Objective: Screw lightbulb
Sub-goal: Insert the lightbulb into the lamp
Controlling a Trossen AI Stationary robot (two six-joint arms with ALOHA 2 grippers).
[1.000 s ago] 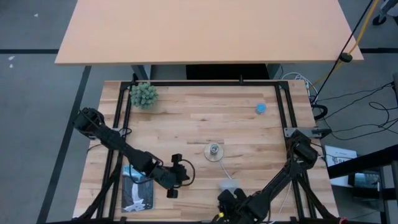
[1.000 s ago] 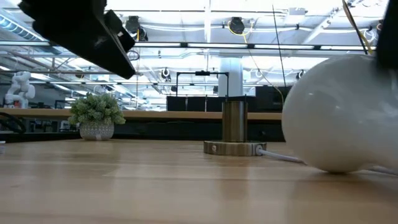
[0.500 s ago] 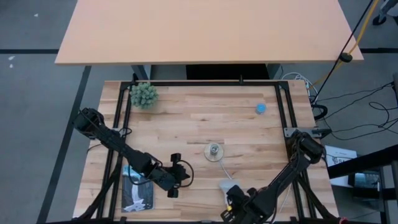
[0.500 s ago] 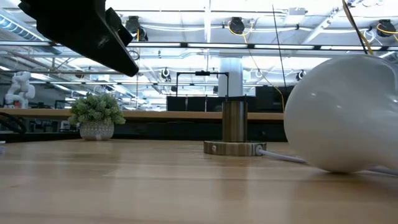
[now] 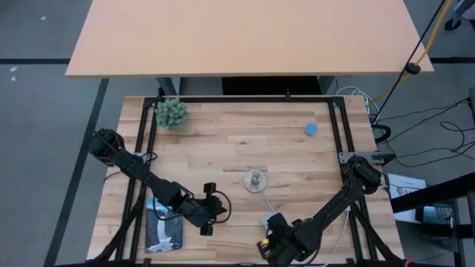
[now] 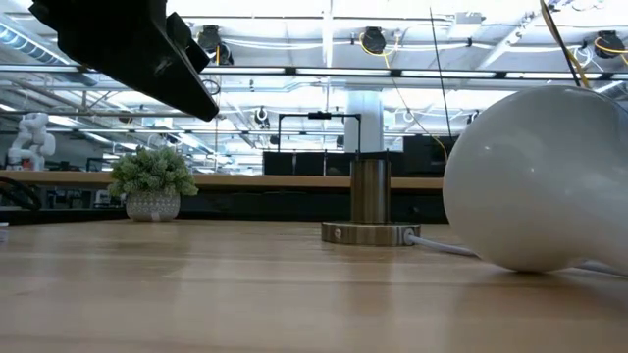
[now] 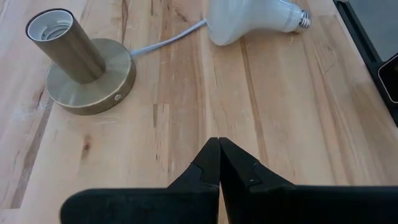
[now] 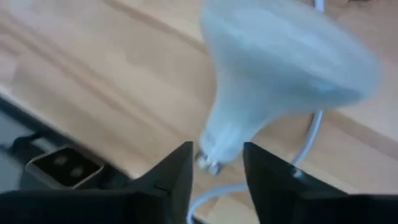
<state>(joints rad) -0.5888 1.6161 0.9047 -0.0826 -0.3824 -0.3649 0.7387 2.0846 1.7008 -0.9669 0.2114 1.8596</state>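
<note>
The white lightbulb [image 5: 269, 221] lies on its side on the wooden table near the front edge, dome toward the socket, and looms large in the low view [image 6: 535, 176]. The brass socket [image 5: 256, 180] stands upright on its round base, with a white cord [image 7: 168, 40] running to the bulb. My right gripper [image 8: 217, 165] is open at the bulb's narrow screw end [image 8: 208, 163], one finger on either side of it; I cannot tell whether they touch it. My left gripper [image 7: 219, 152] is shut and empty above the table, left of the bulb [image 7: 249, 22].
A small potted plant [image 5: 171, 113] stands at the far left corner and a blue cap [image 5: 312, 128] lies at the far right. A dark card with a white picture [image 5: 165, 228] lies under my left arm. The black frame [image 5: 338, 126] borders the table.
My right gripper has swung a little toward the table's right edge and then back toward the left, staying by the bulb's narrow end near the front edge. The bulb stays lying on its side.
</note>
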